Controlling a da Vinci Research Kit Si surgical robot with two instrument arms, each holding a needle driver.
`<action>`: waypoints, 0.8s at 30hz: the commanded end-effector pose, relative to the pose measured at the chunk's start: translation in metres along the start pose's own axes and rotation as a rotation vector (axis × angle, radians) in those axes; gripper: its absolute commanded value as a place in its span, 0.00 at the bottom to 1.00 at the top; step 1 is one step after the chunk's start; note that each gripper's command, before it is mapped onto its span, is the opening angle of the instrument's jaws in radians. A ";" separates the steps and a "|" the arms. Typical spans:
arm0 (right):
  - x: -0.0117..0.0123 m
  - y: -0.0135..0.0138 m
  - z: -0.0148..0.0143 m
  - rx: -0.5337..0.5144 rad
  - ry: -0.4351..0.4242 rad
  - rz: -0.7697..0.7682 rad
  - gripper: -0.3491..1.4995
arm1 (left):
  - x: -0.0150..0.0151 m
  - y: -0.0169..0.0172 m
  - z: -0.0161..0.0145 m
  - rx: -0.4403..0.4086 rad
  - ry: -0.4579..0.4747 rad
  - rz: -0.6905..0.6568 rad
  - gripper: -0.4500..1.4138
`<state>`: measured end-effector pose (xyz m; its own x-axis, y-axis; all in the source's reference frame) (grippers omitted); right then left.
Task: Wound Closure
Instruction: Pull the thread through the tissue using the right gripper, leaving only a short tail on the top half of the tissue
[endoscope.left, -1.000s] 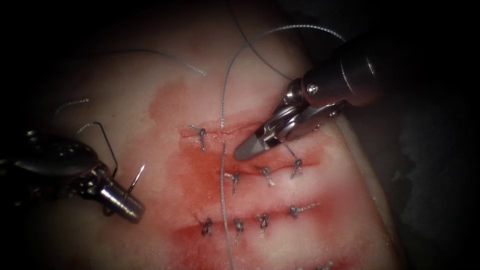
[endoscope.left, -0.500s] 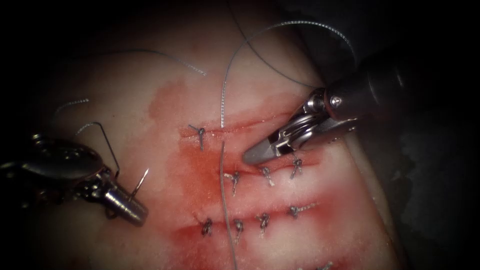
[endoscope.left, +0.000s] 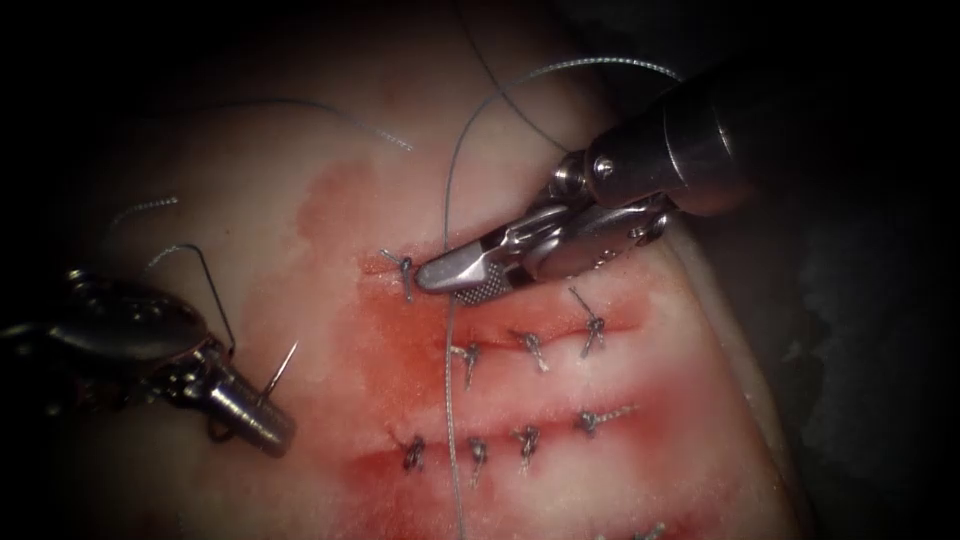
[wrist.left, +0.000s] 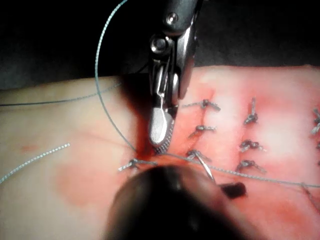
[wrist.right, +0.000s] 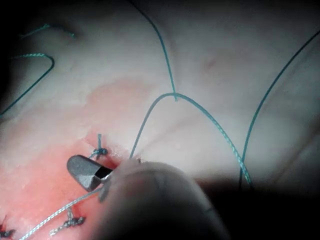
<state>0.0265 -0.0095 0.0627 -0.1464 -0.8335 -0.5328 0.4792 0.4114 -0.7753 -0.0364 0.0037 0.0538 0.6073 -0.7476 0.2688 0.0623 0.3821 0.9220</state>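
My left tool (endoscope.left: 258, 410) sits low at the left of the tissue (endoscope.left: 250, 180), jaws shut on the curved needle (endoscope.left: 218, 290) near its pointed end. The needle is out of the tissue, well left of the cuts, and its tip sticks up from the jaws. From the right, my right tool (endoscope.left: 438, 285) reaches along the top cut (endoscope.left: 520, 245). Its jaws stand open across the thread (endoscope.left: 450, 400), close to that cut's single knot (endoscope.left: 403, 268). The right tool (wrist.left: 161, 140) points down at the thread in the left wrist view. One jaw (wrist.right: 85, 172) lies by the knot in the right wrist view.
Two lower cuts carry rows of knotted stitches (endoscope.left: 530, 345) (endoscope.left: 520, 440), with red fluid (endoscope.left: 400, 350) around them. Slack thread (endoscope.left: 560, 70) loops over the far tissue behind the right tool. Cut thread ends (endoscope.left: 140, 208) lie at the far left.
The right tool drew back to the right, then swung up and left along the top cut to the thread, and its jaws opened. The left tool and needle barely moved.
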 end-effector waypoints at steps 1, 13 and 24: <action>0.0001 -0.0001 0.0005 0.006 0.003 -0.003 0.69 | -0.0006 0.0006 0.0004 0.001 -0.002 0.003 0.05; -0.0001 0.0003 0.0021 0.024 -0.012 -0.001 0.50 | -0.0004 0.0006 0.0006 0.004 0.008 -0.013 0.05; -0.0001 -0.0004 0.0021 0.145 -0.024 -0.026 0.00 | -0.0003 0.0006 0.0006 0.005 0.014 -0.021 0.06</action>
<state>0.0275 -0.0102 0.0634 -0.1383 -0.8511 -0.5065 0.5986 0.3356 -0.7273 -0.0364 0.0032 0.0540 0.6184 -0.7478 0.2415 0.0725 0.3603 0.9300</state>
